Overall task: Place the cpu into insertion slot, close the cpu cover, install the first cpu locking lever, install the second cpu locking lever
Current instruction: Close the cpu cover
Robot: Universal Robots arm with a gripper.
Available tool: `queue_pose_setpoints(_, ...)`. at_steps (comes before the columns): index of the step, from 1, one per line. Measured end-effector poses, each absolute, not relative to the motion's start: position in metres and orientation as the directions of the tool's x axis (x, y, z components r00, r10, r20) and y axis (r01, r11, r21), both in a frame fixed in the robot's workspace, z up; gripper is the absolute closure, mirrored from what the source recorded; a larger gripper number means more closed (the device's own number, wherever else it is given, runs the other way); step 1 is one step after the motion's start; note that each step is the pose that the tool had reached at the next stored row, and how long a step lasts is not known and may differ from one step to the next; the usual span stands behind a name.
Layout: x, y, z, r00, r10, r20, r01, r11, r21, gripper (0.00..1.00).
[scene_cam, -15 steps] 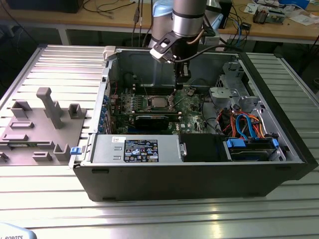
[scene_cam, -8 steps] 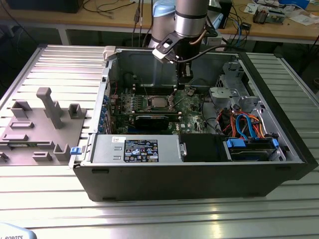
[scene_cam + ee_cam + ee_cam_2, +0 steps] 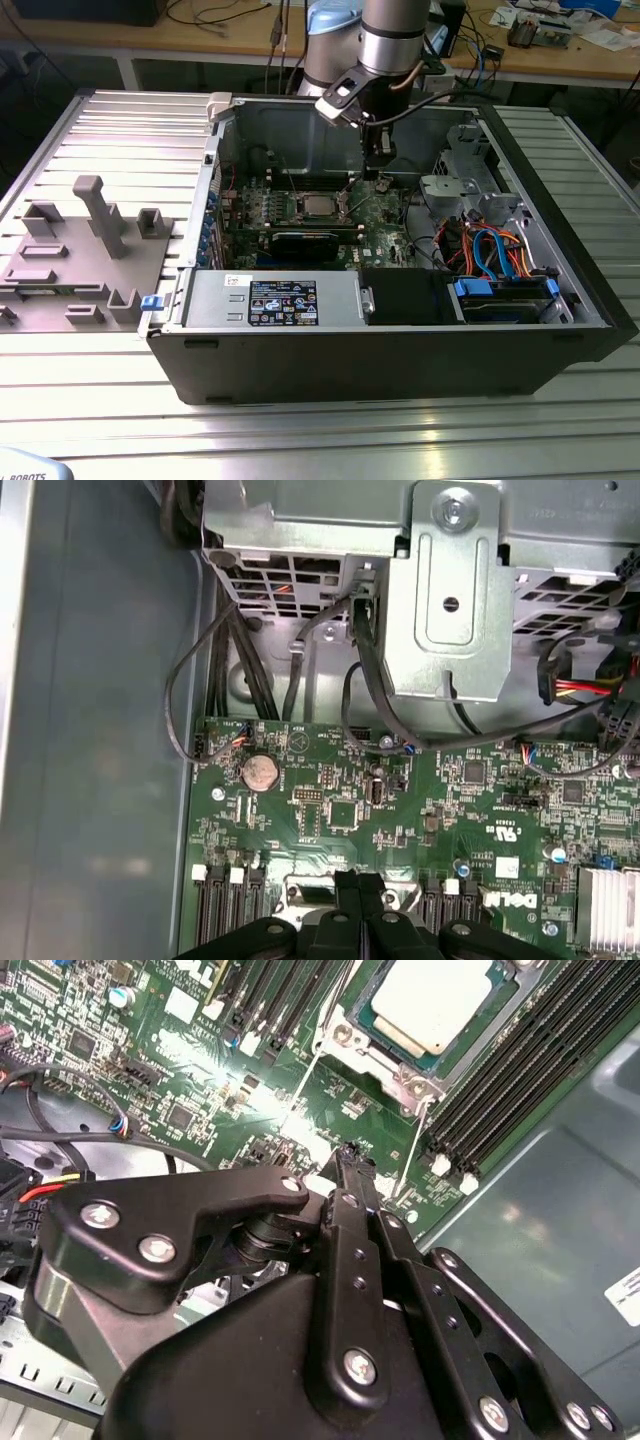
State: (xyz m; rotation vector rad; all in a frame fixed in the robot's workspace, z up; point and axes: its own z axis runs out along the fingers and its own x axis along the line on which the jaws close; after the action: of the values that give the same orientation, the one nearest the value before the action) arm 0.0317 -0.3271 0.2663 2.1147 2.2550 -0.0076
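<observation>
We see the cpu [image 3: 435, 1000], a flat square with a dull, pale silver top, lying in the slot [image 3: 347, 1032] amid the green board [image 3: 400, 800]. In the exterior view the cpu [image 3: 318, 205] shows as a small bright square at the middle of the open grey steel case [image 3: 300, 120]. The cover [image 3: 385, 1052], a thin silvery frame, lies flat around the chip's edges. Two levers [image 3: 298, 1090], thin bright wires, slant out from the frame's corners; they are not latched.

The pincer [image 3: 350, 1155] is matte black, built of jointed links with shiny screw heads. Its slim fingers [image 3: 350, 895] are pressed together with nothing between them. It hangs over the board, beside the slot and apart from the cpu.

Long black memory slots [image 3: 520, 1070] flank the socket. A round silver coin cell [image 3: 260, 771] sits on the board near a bent sheet-metal bracket [image 3: 450, 590]. The case rests on a ribbed aluminium counter [image 3: 300, 440].
</observation>
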Motion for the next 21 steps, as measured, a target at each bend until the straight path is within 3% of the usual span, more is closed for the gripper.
queue_pose_setpoints(21, 0.049, -0.327, 0.263, -0.063, 0.997, -0.04, 0.998, 0.065, 0.027, 0.89)
